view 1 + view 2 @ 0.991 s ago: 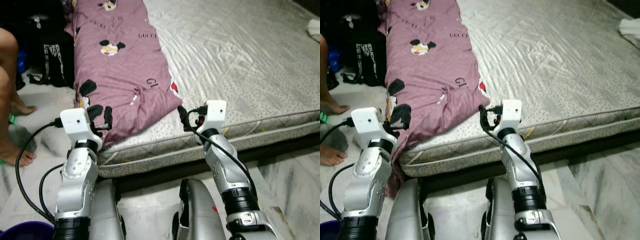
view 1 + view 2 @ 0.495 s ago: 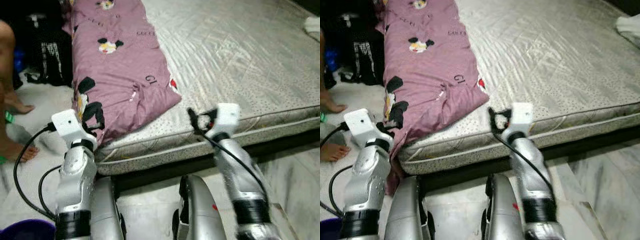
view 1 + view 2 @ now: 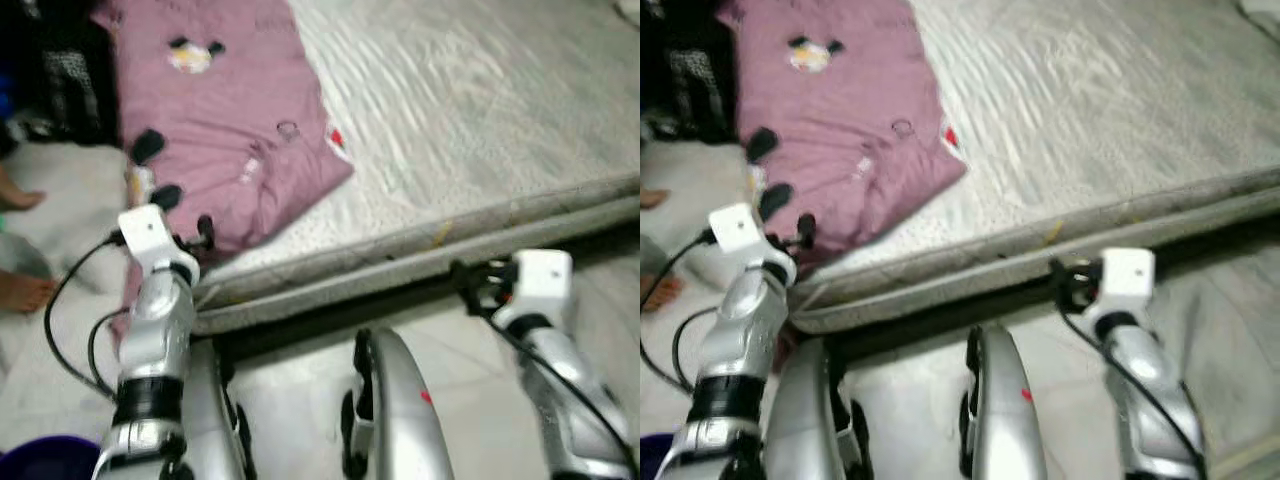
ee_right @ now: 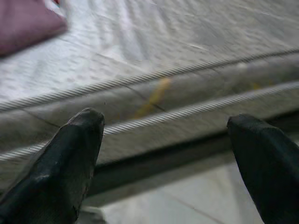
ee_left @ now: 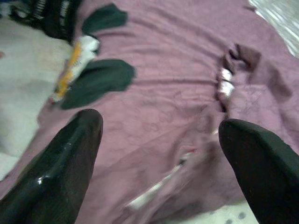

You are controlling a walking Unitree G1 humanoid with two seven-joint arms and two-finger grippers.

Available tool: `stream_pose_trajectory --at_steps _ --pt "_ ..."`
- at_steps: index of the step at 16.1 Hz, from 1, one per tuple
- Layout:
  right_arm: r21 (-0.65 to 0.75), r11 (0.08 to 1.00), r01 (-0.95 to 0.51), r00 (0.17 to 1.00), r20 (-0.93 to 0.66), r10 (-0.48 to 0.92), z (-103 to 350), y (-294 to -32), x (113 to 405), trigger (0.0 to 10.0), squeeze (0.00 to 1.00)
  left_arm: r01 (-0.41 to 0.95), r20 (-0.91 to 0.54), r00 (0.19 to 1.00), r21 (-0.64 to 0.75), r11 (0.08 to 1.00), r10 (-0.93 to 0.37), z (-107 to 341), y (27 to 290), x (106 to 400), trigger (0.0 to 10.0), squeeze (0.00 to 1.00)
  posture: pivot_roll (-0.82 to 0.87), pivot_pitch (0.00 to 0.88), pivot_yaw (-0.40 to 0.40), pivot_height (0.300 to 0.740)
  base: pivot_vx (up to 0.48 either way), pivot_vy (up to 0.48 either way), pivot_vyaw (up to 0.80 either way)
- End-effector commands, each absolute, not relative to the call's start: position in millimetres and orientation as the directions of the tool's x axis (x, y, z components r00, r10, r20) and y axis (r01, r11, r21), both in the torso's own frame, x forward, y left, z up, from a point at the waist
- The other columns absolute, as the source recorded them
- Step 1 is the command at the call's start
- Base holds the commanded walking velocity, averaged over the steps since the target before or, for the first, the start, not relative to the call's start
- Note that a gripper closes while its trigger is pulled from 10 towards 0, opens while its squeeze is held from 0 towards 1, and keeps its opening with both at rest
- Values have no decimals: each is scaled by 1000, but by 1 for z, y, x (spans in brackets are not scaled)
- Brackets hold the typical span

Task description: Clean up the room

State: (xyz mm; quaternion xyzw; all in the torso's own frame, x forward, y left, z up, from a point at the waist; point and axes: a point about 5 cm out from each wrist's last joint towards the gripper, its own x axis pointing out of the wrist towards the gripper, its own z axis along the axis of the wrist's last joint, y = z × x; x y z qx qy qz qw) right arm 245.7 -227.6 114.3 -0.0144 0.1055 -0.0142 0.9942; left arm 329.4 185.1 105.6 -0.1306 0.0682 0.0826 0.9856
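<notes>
Since prev frame, right claw (image 3: 470, 283) is dropping off the grey quilted mattress (image 3: 480, 120) toward floor. L wrist view: left claw (image 5: 159, 149), released, is hovering over mauve cartoon-print blanket (image 5: 177, 93). R wrist: fingers spread, facing mattress edge.

One mattress (image 3: 500, 120) is seen, and one purple blanket (image 3: 230, 130) is laid along its left edge, reaching the near left corner. Two pincers are counted: the left pincer (image 3: 190, 232) at the blanket's near end and the right pincer (image 3: 470, 285) before the mattress's near edge, each with its two black fingers spread apart. Two bare feet (image 3: 22, 292) of one person are seen on the floor (image 3: 60, 200).
</notes>
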Motion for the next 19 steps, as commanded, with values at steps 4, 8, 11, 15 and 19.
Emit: stream_pose_trajectory --at_steps 4,8,11,15,19 --pt "-37 999 39 969 -244 -47 117 -234 234 10000 0 -129 -179 980 -265 956 83 98 163 339 10000 0 -266 277 -45 541 0 0 0" --pt "-55 997 46 963 -261 -59 116 -238 231 10000 0 -104 -194 980 -271 957 52 91 152 341 10000 0 -277 273 -43 541 0 0 -400" --pt "-55 998 42 962 -268 -55 116 -236 235 10000 0 -62 -282 959 -232 971 -6 77 143 340 10000 0 -269 261 -41 541 0 0 0" --pt "-51 998 38 964 -263 -50 114 -233 240 10000 0 182 -392 898 -78 980 -198 54 120 326 10000 0 -259 243 -34 541 0 0 0" --pt "-45 998 32 966 -254 -43 113 -230 245 10000 0 472 -450 794 33 881 -408 43 89 309 10000 0 -247 224 -29 541 0 0 0"
